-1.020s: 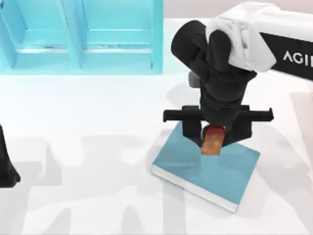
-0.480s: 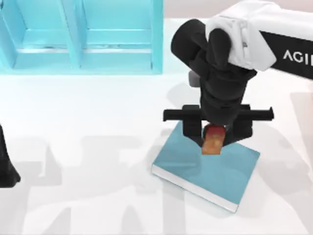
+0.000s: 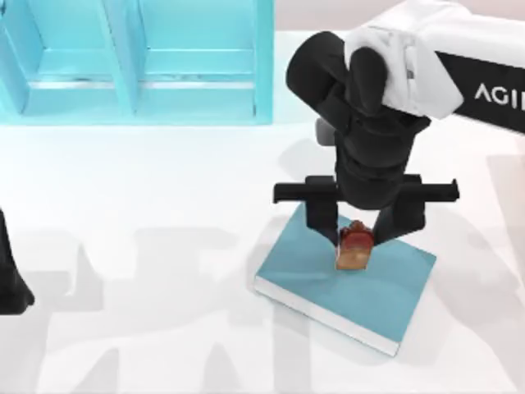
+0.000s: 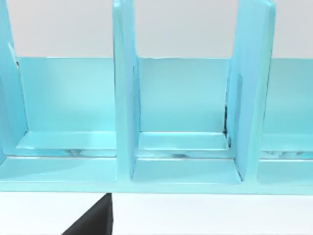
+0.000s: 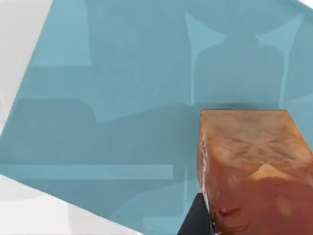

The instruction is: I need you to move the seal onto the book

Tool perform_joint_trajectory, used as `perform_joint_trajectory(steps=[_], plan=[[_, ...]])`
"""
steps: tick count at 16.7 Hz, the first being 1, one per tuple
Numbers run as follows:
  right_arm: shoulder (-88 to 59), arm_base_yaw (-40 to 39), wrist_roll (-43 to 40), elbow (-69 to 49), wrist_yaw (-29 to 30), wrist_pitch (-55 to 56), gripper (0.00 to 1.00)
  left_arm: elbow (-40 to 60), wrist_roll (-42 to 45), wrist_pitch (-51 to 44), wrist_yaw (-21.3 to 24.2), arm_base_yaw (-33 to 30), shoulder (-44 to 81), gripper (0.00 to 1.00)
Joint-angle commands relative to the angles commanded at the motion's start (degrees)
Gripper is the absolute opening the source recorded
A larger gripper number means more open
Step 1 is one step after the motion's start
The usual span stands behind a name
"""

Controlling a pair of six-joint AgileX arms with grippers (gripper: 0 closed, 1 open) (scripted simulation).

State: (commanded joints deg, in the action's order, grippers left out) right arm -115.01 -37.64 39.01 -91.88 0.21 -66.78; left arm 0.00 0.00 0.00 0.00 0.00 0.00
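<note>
placement step: right gripper [image 3: 358, 238] is starting to release the seal [image 3: 353, 248], low over the book [image 3: 361, 287] on the tabletop [image 3: 164, 246]; next, finish opening and lift. left arm parked at left edge.

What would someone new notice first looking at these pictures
The right gripper hangs over the teal book right of the table's centre, its fingers around the small brown-orange seal. Behind, a light-blue shelf unit lines the far left; the left gripper sits parked at the left edge.
</note>
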Motion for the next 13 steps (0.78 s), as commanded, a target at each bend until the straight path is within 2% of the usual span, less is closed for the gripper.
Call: perform_joint_trajectory(steps=[5,13], plan=[[0.00,0.00,0.00,0.00,0.00,0.00,0.98,0.00,0.00,0.00,0.00,0.00,0.00,1.00],[0.00,0.00,0.00,0.00,0.00,0.00,1.00,0.00,0.00,0.00,0.00,0.00,0.00,1.00]])
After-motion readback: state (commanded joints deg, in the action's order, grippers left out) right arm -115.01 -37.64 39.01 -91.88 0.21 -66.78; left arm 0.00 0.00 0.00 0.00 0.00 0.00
